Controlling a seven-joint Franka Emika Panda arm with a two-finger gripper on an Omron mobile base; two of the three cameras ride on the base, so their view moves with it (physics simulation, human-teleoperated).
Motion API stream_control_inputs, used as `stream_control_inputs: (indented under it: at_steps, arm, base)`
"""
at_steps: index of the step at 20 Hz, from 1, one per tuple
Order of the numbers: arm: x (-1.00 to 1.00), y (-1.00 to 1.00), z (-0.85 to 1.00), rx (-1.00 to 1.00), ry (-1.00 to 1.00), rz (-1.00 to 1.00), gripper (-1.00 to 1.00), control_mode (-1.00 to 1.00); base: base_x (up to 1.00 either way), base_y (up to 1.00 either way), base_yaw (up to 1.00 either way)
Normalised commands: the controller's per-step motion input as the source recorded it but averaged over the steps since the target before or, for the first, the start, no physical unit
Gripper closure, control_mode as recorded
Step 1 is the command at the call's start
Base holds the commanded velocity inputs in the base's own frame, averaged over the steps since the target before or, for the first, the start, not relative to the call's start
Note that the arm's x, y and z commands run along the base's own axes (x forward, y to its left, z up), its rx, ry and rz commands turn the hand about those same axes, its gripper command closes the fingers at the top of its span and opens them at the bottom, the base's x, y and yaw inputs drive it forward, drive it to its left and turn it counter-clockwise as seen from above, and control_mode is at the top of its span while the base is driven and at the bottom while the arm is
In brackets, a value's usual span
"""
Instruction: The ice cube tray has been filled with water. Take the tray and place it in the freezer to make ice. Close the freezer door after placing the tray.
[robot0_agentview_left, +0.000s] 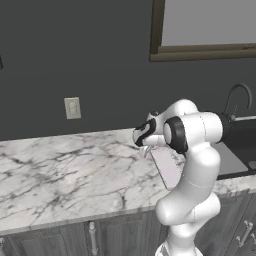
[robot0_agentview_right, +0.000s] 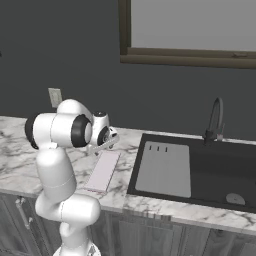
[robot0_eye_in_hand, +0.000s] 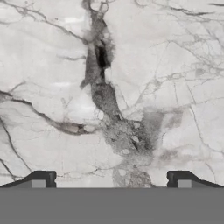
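White arm folded over marble counter (robot0_agentview_left: 60, 170), gripper (robot0_eye_in_hand: 111, 179) spread wide, empty, ice cube tray (robot0_agentview_right: 102, 171) left of sink (robot0_agentview_right: 210, 165).

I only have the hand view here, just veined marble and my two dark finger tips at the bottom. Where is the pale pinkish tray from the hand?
Observer: The thin pale pinkish-white ice cube tray lies flat on the white marble counter, just below and in front of the open gripper in the right base view.
Operator: Am I touching it?
Observer: No, the gripper hangs over the tray's far end, with nothing between its fingers.
Operator: What is next to the tray?
Observer: The black sink with a light grey mat in it lies close to the tray's right, a strip of counter between.
Operator: Any faucet?
Observer: Yes, a dark curved faucet stands behind the sink.
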Motion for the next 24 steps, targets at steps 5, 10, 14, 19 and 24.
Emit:
stream_control_inputs:
  at_steps: [5,10,14,19,24]
  arm:
    - [-0.2,0.0,-0.38,-0.03,0.0,0.02,-1.0,-1.0]
    - [-0.46,-0.07,-0.34,-0.01,0.0,0.01,-1.0,-1.0]
    - [-0.63,-0.23,-0.27,0.0,0.0,0.0,-1.0,-1.0]
    - [-0.45,-0.38,-0.15,0.0,0.0,0.01,-1.0,-1.0]
    - [-0.27,-0.53,-0.13,0.0,0.0,0.05,-1.0,-1.0]
  base:
    - [0.0,0.0,0.0]
    - [0.0,0.0,0.0]
    - [0.0,0.0,0.0]
    - [0.0,0.0,0.0]
    - [0.0,0.0,0.0]
